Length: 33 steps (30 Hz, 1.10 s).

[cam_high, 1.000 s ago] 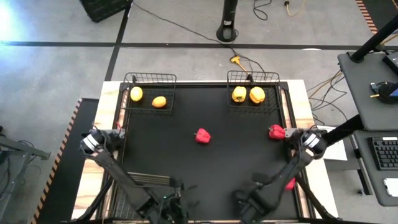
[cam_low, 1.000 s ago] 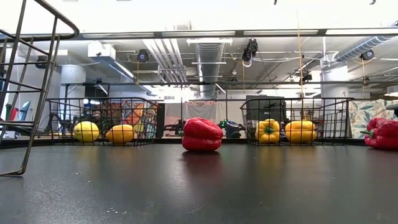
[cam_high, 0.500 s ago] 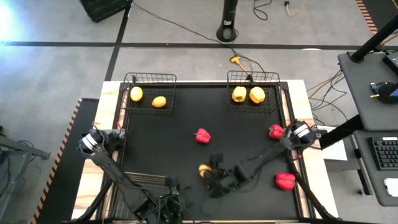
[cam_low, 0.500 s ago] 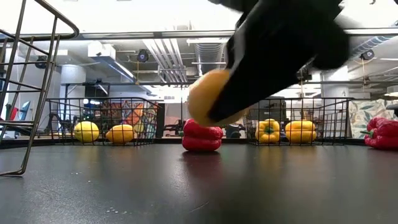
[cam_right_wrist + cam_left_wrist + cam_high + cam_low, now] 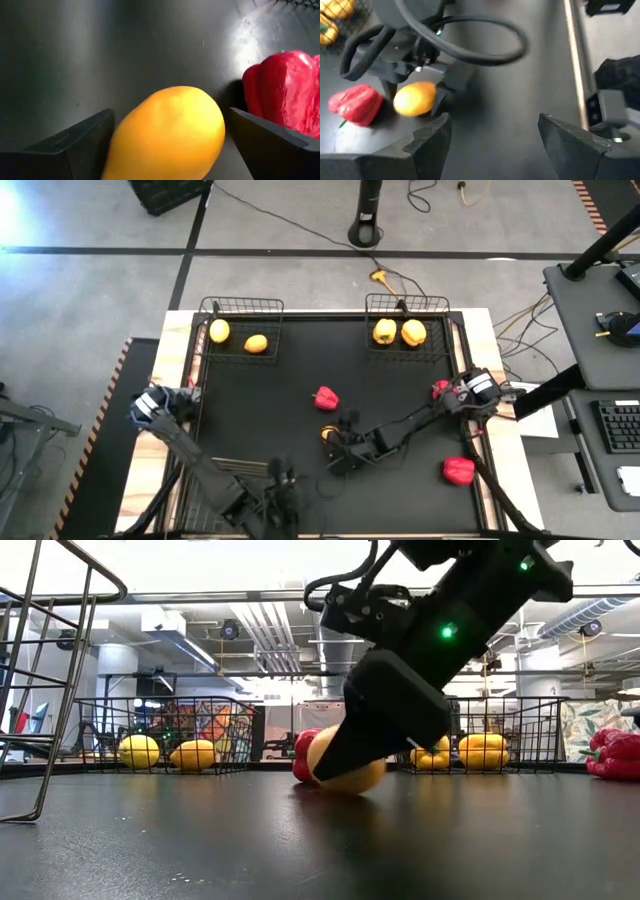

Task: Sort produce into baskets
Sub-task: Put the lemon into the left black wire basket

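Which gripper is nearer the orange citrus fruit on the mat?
Right. The right gripper straddles the citrus fruit mid-table, fingers open; the left gripper sits apart, toward the table's front edge.

An open industrial-style lab or workshop: bare ceiling ducts [image 5: 335, 625] and pipes hang over the room (strip lights run between them), the floor [image 5: 90, 290] is grey concrete marked with dark tape, loose cables [image 5: 280, 220] trail across it, and a side desk [image 5: 590, 330] carries a keyboard [image 5: 618, 425]
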Each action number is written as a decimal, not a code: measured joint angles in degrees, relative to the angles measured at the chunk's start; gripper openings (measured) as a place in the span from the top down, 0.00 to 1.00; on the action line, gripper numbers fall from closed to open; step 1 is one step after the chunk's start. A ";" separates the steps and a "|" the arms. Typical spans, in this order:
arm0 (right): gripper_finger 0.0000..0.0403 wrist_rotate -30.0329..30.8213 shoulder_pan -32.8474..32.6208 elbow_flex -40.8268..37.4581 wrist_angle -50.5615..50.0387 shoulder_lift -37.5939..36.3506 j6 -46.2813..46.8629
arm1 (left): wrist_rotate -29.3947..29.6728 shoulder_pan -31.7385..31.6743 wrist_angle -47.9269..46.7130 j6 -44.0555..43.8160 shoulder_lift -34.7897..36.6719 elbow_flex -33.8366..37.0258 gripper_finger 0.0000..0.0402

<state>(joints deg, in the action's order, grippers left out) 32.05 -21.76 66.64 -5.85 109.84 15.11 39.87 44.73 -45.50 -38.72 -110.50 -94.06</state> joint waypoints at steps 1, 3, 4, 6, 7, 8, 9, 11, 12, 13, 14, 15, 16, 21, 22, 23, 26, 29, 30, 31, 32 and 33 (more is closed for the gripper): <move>0.05 -0.39 0.00 0.23 -0.97 0.00 -0.10 | -1.33 -0.89 -0.88 -0.02 0.01 -0.13 0.31; 0.03 -0.61 -0.24 1.02 -3.91 -0.35 -0.10 | -3.84 -2.89 -3.47 -0.03 0.02 -0.65 0.30; 0.02 -0.56 -0.48 1.42 -5.48 -0.57 -0.15 | -4.78 -3.96 -4.79 0.00 0.02 -0.97 0.31; 0.01 -0.59 -1.28 2.31 -8.88 -1.79 -0.42 | -5.93 -6.14 -6.20 0.90 0.07 -1.25 0.30; 0.01 -0.50 -1.89 2.76 -10.91 -2.42 -0.79 | -6.58 -7.18 -6.62 1.83 0.07 -1.27 0.31; 0.01 -0.27 -2.64 3.22 -12.54 -3.21 -0.99 | -7.43 -8.17 -6.74 2.81 0.07 -1.27 0.30; 0.01 0.24 -3.49 3.51 -13.75 -4.00 -1.17 | -8.80 -9.21 -6.38 4.06 0.07 -1.27 0.31; 0.01 1.83 -5.49 3.63 -16.40 -5.97 -1.19 | -12.64 -11.33 -4.81 7.65 0.07 -1.27 0.31; 0.01 2.74 -6.62 3.66 -17.40 -6.97 -1.17 | -15.17 -12.45 -3.79 9.62 0.07 -1.27 0.30; 0.01 3.76 -7.83 3.70 -18.10 -8.13 -0.86 | -17.72 -13.49 -3.19 11.86 -0.02 -1.27 0.31; 0.01 5.14 -9.12 3.70 -19.38 -9.37 -0.03 | -20.13 -14.41 -2.85 14.20 -0.16 -1.27 0.31; 0.01 6.51 -10.44 3.68 -20.64 -10.48 0.78 | -22.47 -15.34 -2.83 16.31 -0.40 -1.27 0.31; 0.01 7.81 -11.79 3.68 -21.25 -11.54 1.98 | -24.24 -16.34 -3.20 18.36 -0.59 -1.27 0.31; 0.01 15.57 -19.26 2.57 -22.20 -13.96 5.95 | -27.27 -21.74 -6.53 28.07 -0.85 -1.16 0.30; 0.01 17.13 -20.40 2.28 -22.38 -14.05 6.86 | -27.97 -22.85 -6.44 30.08 -0.85 -1.10 0.31; 0.01 18.53 -21.41 2.00 -22.44 -14.05 7.87 | -29.19 -23.89 -6.32 31.89 -0.85 -1.06 0.30; 0.01 20.79 -23.24 1.09 -22.52 -14.02 10.88 | -30.33 -26.76 -4.62 35.73 -0.92 -0.97 0.30; 0.01 21.04 -23.80 0.07 -22.51 -13.92 13.70 | -32.19 -29.94 -1.93 36.92 -0.92 -0.94 0.30; 0.01 21.03 -23.80 -0.33 -22.56 -13.92 14.42 | -32.77 -31.01 -1.51 36.92 -0.92 -0.96 0.30; 0.01 21.05 -23.76 -0.71 -22.51 -13.92 15.23 | -33.76 -31.87 -1.41 37.39 -0.92 -0.88 0.30; 0.01 21.03 -23.74 -1.17 -22.47 -13.92 15.83 | -34.48 -32.55 -1.38 38.38 -0.95 -0.51 0.30; 0.01 21.06 -23.74 -1.68 -22.53 -13.96 16.37 | -34.85 -32.99 -1.45 39.59 -1.43 -0.30 0.30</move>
<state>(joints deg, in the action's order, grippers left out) 53.11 -45.50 64.96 -28.38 95.88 31.48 5.02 11.75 -46.95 0.87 -111.93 -94.36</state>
